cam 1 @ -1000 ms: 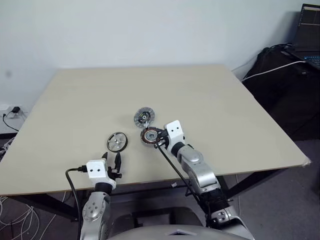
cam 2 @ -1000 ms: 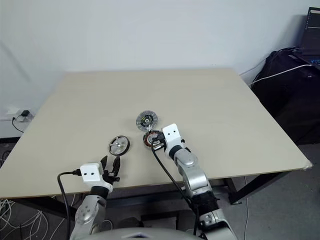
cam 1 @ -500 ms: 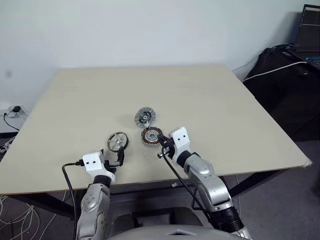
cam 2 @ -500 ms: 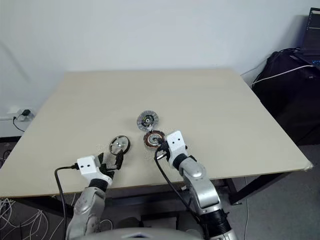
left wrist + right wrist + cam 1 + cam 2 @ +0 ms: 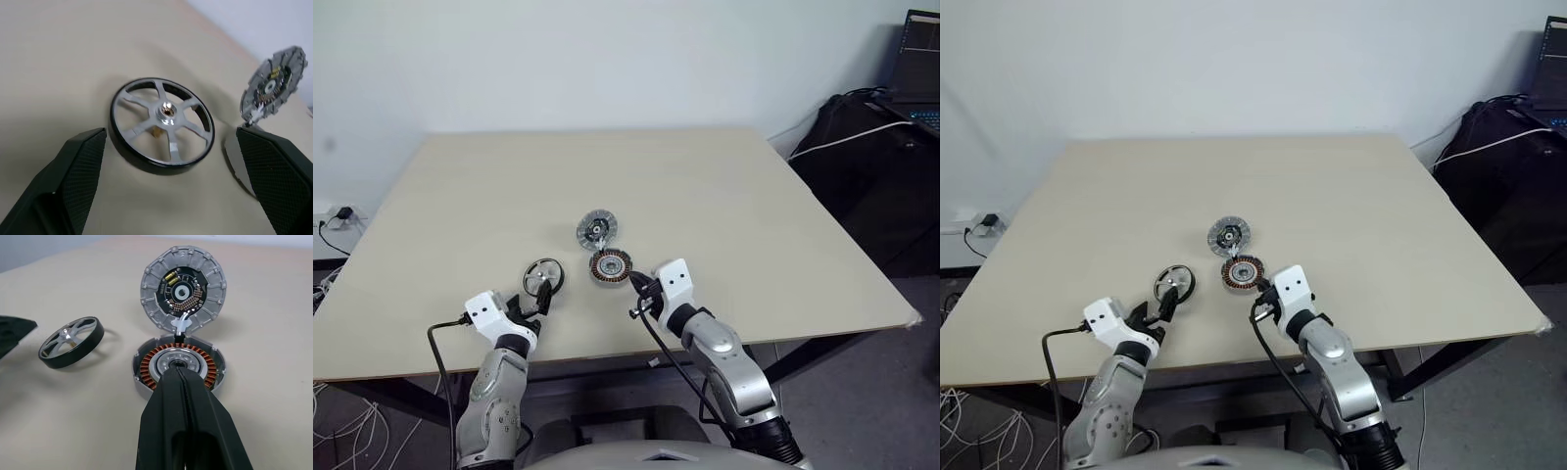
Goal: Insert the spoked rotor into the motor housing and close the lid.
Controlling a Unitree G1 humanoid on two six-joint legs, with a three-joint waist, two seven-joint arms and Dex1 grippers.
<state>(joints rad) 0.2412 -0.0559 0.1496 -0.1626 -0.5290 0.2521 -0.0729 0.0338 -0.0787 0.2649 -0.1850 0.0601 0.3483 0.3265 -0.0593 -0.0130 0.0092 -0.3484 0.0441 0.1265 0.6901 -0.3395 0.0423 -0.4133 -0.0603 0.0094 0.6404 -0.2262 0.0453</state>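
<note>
The spoked rotor (image 5: pixel 162 125) is lying tilted on the surface, directly ahead of the left pincer (image 5: pixel 171 186) (fully released, fingers flanking it); right pincer (image 5: pixel 183 382), clenched empty, is pointing at the motor housing (image 5: pixel 179 366).

A beige table (image 5: pixel 724 186) with a plain top stands against a pale wall (image 5: pixel 607 59). Off its right side, a black bag (image 5: pixel 862 147) sits on the grey floor (image 5: pixel 862 411), with 1 white cable (image 5: pixel 847 137) draped across its top. Behind the bag, at the far right edge, an open laptop (image 5: pixel 920 59) shows a lit screen. Low on the left, by the wall, a power socket (image 5: pixel 342 215) has a dark plug in it, and thin white wires (image 5: pixel 352 421) lie tangled on the floor under the table's near left corner.
</note>
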